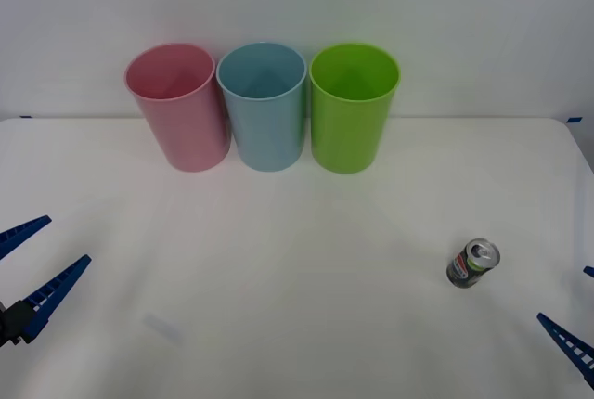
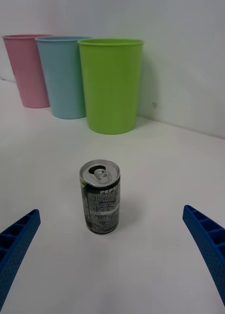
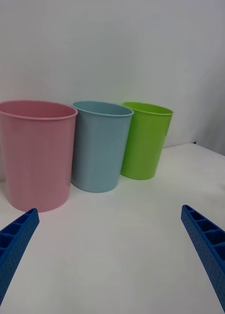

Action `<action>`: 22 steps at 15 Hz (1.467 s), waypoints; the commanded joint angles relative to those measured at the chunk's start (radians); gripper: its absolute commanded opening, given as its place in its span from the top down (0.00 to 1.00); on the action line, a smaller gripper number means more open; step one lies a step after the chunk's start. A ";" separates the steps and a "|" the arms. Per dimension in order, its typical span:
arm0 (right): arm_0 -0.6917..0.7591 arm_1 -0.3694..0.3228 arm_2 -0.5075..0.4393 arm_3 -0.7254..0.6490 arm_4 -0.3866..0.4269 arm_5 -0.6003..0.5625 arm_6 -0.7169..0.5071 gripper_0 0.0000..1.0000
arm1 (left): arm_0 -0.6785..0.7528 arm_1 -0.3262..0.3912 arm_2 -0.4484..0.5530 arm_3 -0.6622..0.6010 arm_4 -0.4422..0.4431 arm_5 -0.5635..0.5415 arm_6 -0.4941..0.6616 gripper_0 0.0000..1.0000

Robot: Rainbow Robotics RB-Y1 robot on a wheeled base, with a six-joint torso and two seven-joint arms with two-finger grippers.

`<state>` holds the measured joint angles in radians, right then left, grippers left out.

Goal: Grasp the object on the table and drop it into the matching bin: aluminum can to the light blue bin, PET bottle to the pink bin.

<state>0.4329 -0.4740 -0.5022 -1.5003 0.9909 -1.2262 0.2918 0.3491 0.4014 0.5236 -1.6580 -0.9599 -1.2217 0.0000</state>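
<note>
- The aluminum can (image 2: pixel 100 203) reads "PEPSI" in white just under its silver lid; the smaller print on its dark grey wall is too fine to read.
- It stands upright on the table (image 1: pixel 297 325), toward the robot's right, well apart from the bins.
- The right gripper (image 2: pixel 112 255) is spread wide, holding nothing; the can sits ahead between its fingers, touching neither.
- The left gripper (image 1: pixel 32 264) hangs released at the table's left edge, grasping nothing.
- The pink bin (image 1: pixel 178 107), light blue bin (image 1: pixel 264 107) and lime green bin (image 1: pixel 351 107) stand side by side at the far wall.
</note>
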 commanded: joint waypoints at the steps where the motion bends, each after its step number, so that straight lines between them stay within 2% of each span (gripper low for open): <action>1: -0.023 -0.002 0.019 0.068 0.015 -0.009 0.009 0.00 | 0.000 0.000 0.000 0.000 0.000 0.000 0.000 0.00; 12: -0.164 0.017 0.151 0.285 0.015 0.030 0.073 0.00 | 0.000 0.000 0.000 0.000 0.000 0.000 0.000 0.00; 22: -0.232 0.106 0.234 0.287 0.017 0.177 0.130 0.00 | 0.000 0.000 0.000 0.000 0.000 0.000 0.000 0.00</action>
<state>0.2075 -0.3720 -0.2777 -1.2134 1.0085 -1.0620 0.4182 0.3491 0.4014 0.5236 -1.6581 -0.9599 -1.2217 0.0000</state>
